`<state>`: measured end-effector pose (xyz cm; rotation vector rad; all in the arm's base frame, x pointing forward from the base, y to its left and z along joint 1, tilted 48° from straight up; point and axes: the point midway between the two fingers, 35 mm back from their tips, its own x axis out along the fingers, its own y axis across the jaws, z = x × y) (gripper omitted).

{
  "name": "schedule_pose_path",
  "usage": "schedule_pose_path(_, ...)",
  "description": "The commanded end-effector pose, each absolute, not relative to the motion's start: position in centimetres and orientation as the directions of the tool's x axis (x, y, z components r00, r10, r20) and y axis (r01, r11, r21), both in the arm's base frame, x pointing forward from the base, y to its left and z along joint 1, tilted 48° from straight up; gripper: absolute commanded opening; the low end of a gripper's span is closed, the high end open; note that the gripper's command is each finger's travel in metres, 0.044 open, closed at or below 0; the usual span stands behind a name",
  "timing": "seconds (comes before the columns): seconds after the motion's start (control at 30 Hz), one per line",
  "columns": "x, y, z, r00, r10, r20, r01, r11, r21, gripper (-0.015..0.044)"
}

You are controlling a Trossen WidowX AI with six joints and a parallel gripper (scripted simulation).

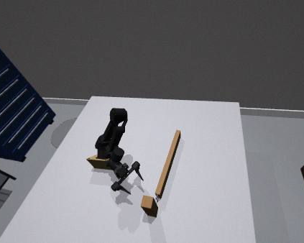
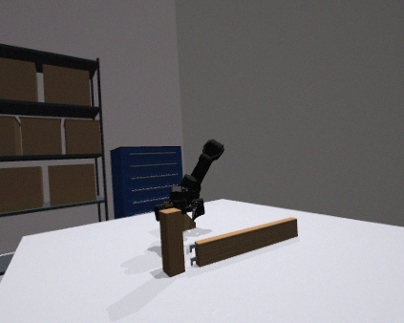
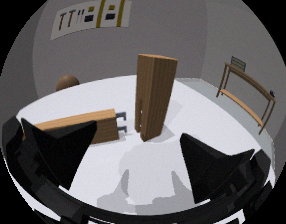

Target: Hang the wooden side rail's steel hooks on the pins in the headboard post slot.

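The wooden side rail (image 1: 168,163) (image 2: 246,241) (image 3: 106,131) lies along the table on its narrow edge. Two steel hooks (image 2: 193,247) (image 3: 122,116) stick out of its near end, one above the other, with a small gap to the post. The headboard post (image 1: 148,202) (image 2: 172,244) (image 3: 155,95) stands upright; its dark slot (image 3: 139,112) faces the hooks. The pins inside are too small to make out clearly. My gripper (image 1: 136,187) (image 3: 139,132) is wide open and empty, above the table on the arm-base side of rail and post, touching neither.
The arm's yellowish base (image 1: 100,164) stands on the white table (image 1: 213,151) (image 2: 321,277), left of the rail in the top view. A blue drawer cabinet (image 1: 15,108) (image 2: 149,179) and a shelf with boxes (image 2: 44,111) stand beyond the table.
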<state>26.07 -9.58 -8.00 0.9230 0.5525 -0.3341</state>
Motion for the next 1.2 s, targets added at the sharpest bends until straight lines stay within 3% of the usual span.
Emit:
schedule_pose_path(0.0,25.8,-9.1,-7.9,0.818,-0.018,-0.575,0.472,0.59,0.654,0.044)
schedule_pose_path(0.67,26.1,-9.2,-8.3,0.807,-0.016,-0.591,0.491,0.575,0.654,0.044)
schedule_pose_path(0.9,30.0,-10.3,-9.6,0.662,0.001,-0.75,0.678,0.426,0.599,0.044)
schedule_pose_path(1.17,33.1,-10.3,-5.3,0.491,-0.009,-0.871,0.832,0.299,0.467,0.044)
